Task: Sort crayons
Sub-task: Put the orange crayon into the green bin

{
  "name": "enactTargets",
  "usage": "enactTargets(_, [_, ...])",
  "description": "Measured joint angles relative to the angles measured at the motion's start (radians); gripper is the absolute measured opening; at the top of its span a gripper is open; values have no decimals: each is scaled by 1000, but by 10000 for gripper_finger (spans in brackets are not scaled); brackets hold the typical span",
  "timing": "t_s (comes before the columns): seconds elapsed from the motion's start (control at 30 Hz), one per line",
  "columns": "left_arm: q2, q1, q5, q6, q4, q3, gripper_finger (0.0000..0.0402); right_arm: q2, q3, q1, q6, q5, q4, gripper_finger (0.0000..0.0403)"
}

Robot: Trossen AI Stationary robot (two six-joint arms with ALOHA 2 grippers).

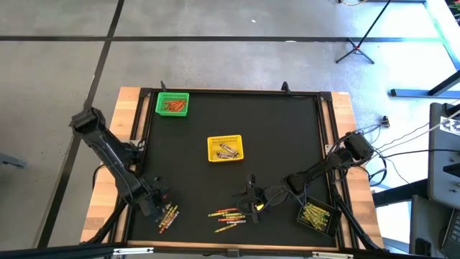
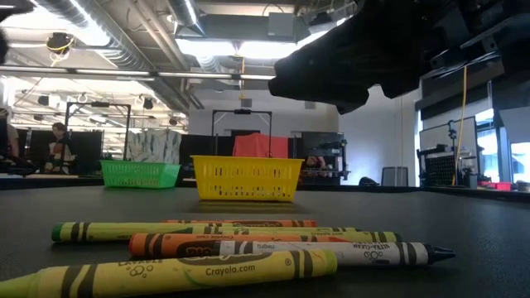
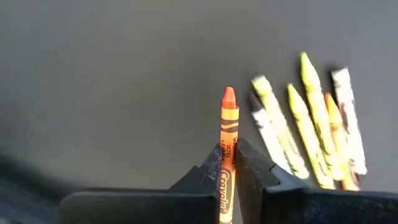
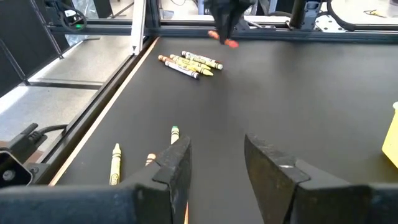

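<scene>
Left tool [image 3: 229, 171]: clenched on one orange crayon [image 3: 228, 134], held just above the tabletop [image 1: 237, 115] at the lower left of the high view. Crayon gripped at its lower half between the two fingers [image 3: 205, 174]; long axis running straight out ahead of the tool, tip forward and free. Judged as lifted clear or nearly so; contact with the tabletop not discernible.

Relation governing the coming move: green basket [image 1: 172, 103] at the upper left of the high view, already loaded with orange-red sticks, lying directly up-frame from the left tool and on the left arm's side. Judged the likely drop point for the held crayon. Yellow basket [image 1: 225, 148] at centre, black basket [image 1: 317, 216] at lower right beside the right arm, both farther from the left tool.

Left pile [image 1: 167, 216]: several yellow, white and orange crayons lying roughly parallel, just beside the held crayon.

Right tool [image 4: 214, 163]: released, fingers parted, nothing between them; hovering low at lower centre of the high view. Centre pile [image 1: 228, 216] lying just down-frame and left of the right tool, long axes mostly across the frame. Nearer to the right arm than to the left.
</scene>
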Motion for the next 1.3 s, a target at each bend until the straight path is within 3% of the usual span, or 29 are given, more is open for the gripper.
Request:
enactTargets(0.27, [-143,109,-260,160,-113,62,10,0,0,0,4,2,16,145])
enactTargets(0.6, [-266,387,-528,570,-117,66,10,0,0,-2,6,39,34,145])
enactTargets(0.97, [-274,709,-688,910,-116,66,10,0,0,-27,-45,69,31,145])
enactTargets(1.13, [-274,907,-764,1033,-104,66,10,0,0,-86,-79,27,9,145])
enactTargets(1.3, [-274,1127,-768,1199,-10,66,10,0,0,-151,-79,-9,-35,145])
